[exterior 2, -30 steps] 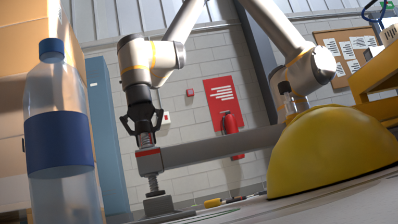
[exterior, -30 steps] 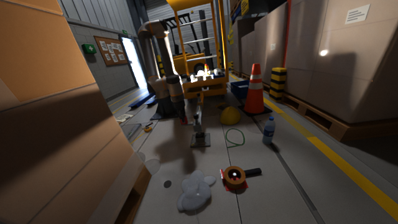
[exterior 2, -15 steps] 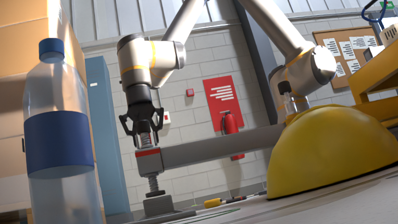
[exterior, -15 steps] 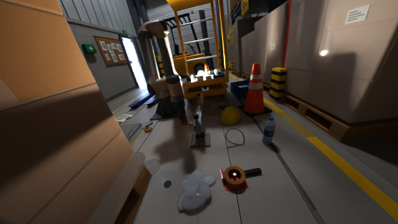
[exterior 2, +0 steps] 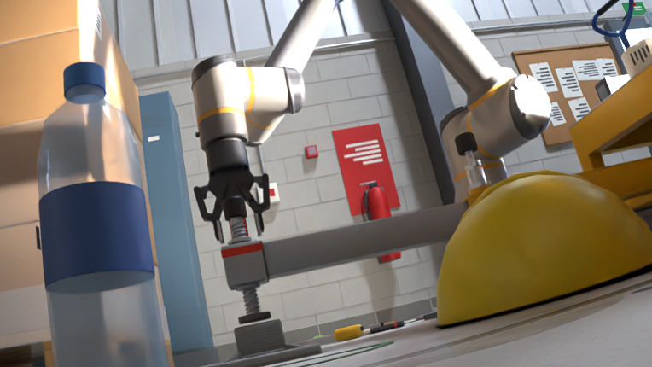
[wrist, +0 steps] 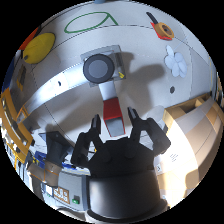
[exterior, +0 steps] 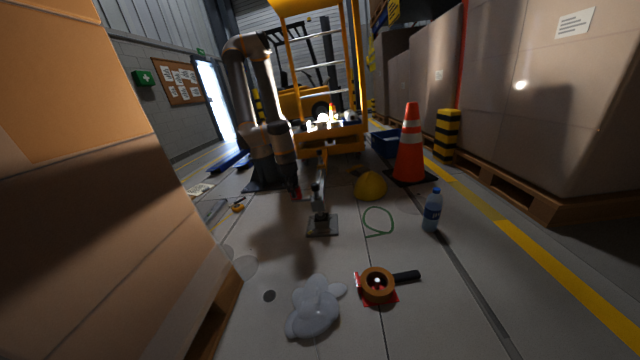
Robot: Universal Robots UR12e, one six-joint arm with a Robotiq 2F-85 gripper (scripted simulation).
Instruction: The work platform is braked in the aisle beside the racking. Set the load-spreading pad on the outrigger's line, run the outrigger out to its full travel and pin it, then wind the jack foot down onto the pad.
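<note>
My gripper (exterior 2: 238, 228) stands open and empty, pointing straight down around the red-ended handle beside the black knob (exterior 2: 237, 204) at the top of the jack screw (exterior 2: 239, 229). The screw passes through the red-banded end block (exterior 2: 244, 266) of the grey outrigger beam (exterior 2: 356, 240), which reaches out from the yellow work platform (exterior: 330, 134), and the round jack foot (exterior 2: 254, 317) sits on the grey load-spreading pad (exterior 2: 262, 339) on the floor. In the wrist camera the knob (wrist: 98, 68) lies over the pad (wrist: 103, 69), ahead of my fingers (wrist: 114, 119). The pin is not visible.
The yellow hard hat (exterior: 370, 186) lies beside the outrigger, with a green cord loop (exterior: 377, 221), a water bottle (exterior: 432, 209) and a traffic cone (exterior: 410, 144) to its right. A tape dispenser (exterior: 378, 285) and crumpled wrap (exterior: 312, 306) lie nearer. Stacked cartons (exterior: 90, 200) wall the left side.
</note>
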